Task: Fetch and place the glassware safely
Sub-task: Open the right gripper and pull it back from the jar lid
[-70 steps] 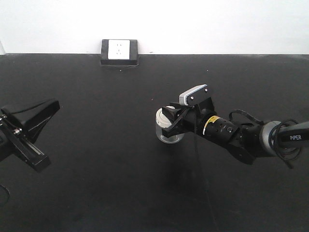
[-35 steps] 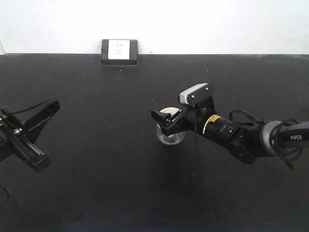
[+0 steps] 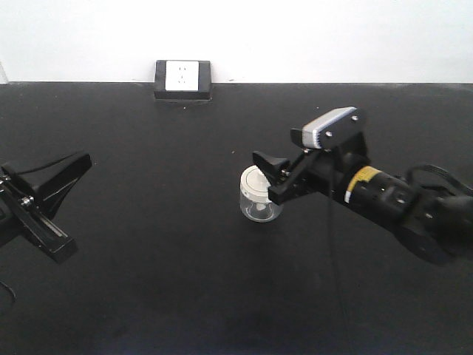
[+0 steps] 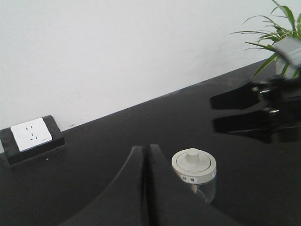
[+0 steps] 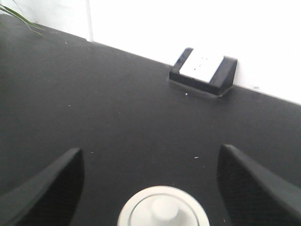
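When closing on the jar (image 3: 259, 195), keep the right claw (image 3: 266, 177) level and slow. Released at this moment, fingers (image 5: 44, 188) spread wide, grasping nothing. Jar upright on the table (image 3: 148, 237), just ahead of the claw tips and a little below them, lid (image 5: 162, 212) on. In the wrist view, centred between the two fingers and low in the gap, touching neither one.

This is the release after placing, not the reach before the grasp.

To grasp it well:
- Come lower first, so as to meet the glass wall under the lid and not the knob or the rim.
- Move forward until the body sits deep between the pads, not at the tips only.
- Keep the gap equal on both sides; otherwise a risk to push the jar and tip it.
- Clench gently, only enough to hold, because of smooth, hard glass.
- Lift straight up, without tilt, to keep the lid in place.

Left claw (image 3: 77, 163) well apart to the far side, clenched on nothing, fingers together in its own view. Better to leave it there. Socket (image 3: 182, 78) far ahead by the wall, out of the way.
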Controlling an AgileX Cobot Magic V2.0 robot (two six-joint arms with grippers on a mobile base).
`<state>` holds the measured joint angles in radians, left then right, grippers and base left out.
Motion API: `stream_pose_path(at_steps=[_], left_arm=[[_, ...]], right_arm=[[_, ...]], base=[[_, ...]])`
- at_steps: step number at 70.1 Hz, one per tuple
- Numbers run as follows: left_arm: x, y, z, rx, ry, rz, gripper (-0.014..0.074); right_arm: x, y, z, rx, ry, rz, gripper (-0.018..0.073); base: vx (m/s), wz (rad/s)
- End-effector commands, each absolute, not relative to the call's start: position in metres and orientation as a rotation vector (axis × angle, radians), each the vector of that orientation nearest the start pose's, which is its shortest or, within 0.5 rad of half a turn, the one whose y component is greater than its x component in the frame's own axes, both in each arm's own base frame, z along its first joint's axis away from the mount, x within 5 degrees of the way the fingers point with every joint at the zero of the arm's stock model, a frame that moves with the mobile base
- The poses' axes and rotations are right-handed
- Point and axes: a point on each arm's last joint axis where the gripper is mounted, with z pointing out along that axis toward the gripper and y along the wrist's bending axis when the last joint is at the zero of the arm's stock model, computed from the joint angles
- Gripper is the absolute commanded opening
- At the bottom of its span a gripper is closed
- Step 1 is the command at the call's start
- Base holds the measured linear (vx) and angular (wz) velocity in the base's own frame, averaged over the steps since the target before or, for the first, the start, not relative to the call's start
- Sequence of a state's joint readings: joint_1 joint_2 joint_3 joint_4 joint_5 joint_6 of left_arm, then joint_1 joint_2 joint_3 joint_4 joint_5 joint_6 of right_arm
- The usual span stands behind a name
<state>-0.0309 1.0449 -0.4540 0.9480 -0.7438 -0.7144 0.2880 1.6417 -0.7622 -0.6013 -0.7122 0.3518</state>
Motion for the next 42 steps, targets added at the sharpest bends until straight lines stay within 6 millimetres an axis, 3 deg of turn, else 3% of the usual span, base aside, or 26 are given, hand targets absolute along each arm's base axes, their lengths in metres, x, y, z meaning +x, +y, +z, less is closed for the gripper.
stream_pose_path(at_steps=[1, 15, 30, 42], left_arm=[[0.195, -0.059, 0.299, 0.516, 1.420, -0.467, -0.0007], [0.195, -0.059, 0.299, 0.516, 1.420, -0.467, -0.0007], [0.195, -0.059, 0.299, 0.516, 1.420, -0.467, -0.0007], [0.195, -0.059, 0.299, 0.516, 1.420, -0.467, -0.0007]], right_arm=[[0.282, 0.118, 0.261, -0.599, 1.496, 0.445, 0.0503], [0.231, 0.089, 0.291, -0.496, 1.597, 0.326, 0.0349], [0.184, 0.055, 0.321, -0.368, 1.707, 0.134, -0.0015], [0.161, 0.042, 0.331, -0.319, 1.720, 0.068, -0.0008]], base=[[0.00, 0.00], [0.00, 0.00], [0.00, 0.00], [0.00, 0.00]])
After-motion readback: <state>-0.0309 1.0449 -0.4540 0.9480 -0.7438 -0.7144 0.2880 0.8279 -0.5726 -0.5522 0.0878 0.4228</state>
